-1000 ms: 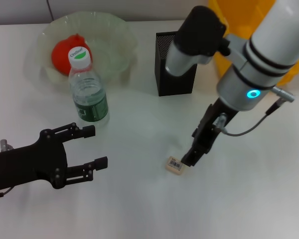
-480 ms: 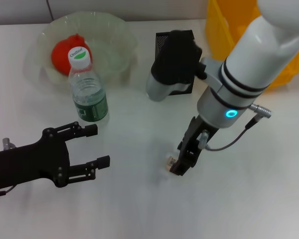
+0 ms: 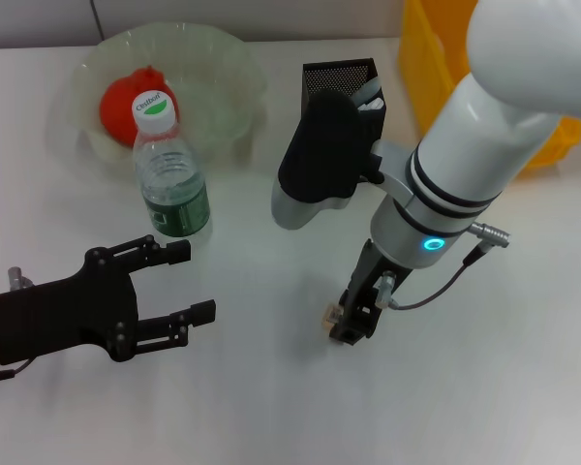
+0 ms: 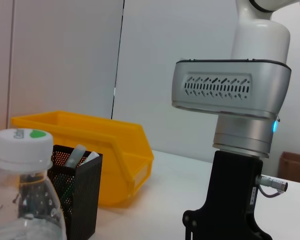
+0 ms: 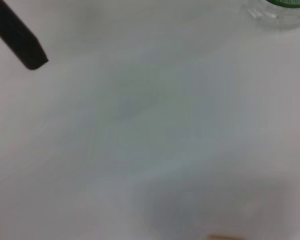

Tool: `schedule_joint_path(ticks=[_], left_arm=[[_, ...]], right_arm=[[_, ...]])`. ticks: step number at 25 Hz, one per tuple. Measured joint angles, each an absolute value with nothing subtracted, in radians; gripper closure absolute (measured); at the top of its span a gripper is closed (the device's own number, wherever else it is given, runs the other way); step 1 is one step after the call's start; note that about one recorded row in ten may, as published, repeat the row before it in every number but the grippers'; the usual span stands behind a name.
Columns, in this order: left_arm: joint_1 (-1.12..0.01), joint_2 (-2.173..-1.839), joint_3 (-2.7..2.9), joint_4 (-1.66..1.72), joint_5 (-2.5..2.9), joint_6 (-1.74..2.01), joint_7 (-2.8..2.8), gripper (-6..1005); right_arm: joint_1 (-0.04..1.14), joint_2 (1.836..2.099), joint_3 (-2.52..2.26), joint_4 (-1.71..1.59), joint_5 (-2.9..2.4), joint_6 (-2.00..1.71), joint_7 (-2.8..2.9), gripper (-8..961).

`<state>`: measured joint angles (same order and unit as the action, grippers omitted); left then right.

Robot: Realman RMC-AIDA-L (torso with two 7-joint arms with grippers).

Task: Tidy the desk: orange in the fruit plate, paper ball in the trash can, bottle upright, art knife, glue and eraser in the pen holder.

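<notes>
A small tan eraser (image 3: 330, 317) lies on the white table, mostly covered by my right gripper (image 3: 351, 324), which stands right over it; a tan edge of it shows in the right wrist view (image 5: 225, 236). The black mesh pen holder (image 3: 334, 76) stands behind my right arm, with pale items inside. The water bottle (image 3: 171, 179) stands upright in front of the fruit plate (image 3: 228, 58), which holds a red pomegranate. My left gripper (image 3: 194, 282) is open and empty, just in front of the bottle. No paper ball is in view.
A yellow bin (image 3: 431, 68) stands at the back right, behind the pen holder. The left wrist view shows the bottle cap (image 4: 22, 145), the pen holder (image 4: 75, 195), the bin (image 4: 95, 145) and my right arm (image 4: 230, 95).
My right arm has swung left and come down over the eraser, which now shows only at one edge. The left gripper has barely moved.
</notes>
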<state>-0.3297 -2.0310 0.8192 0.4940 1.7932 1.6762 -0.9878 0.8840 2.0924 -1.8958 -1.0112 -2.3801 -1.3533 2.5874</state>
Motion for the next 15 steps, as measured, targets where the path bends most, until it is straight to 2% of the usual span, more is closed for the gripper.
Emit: schedule_joint_path(ticks=[3,8,15], left_arm=[[-0.330,-2.031,0.819,0.494,1.793,1.674,-0.987,214],[-0.330,-2.031,0.819,0.494,1.793,1.673,-0.987,214],[-0.324,-2.031,0.814,0.494,1.793,1.680,-0.986,214]], right_arm=[[0.885,2.092,-1.905,-1.011,-2.379,-1.350,2.588,512],[0.872,2.092,-1.895,-1.046,-2.379,-1.366,2.588,675],[0.791,2.086,-1.664,-1.193,-2.374,-1.434,2.559,694]])
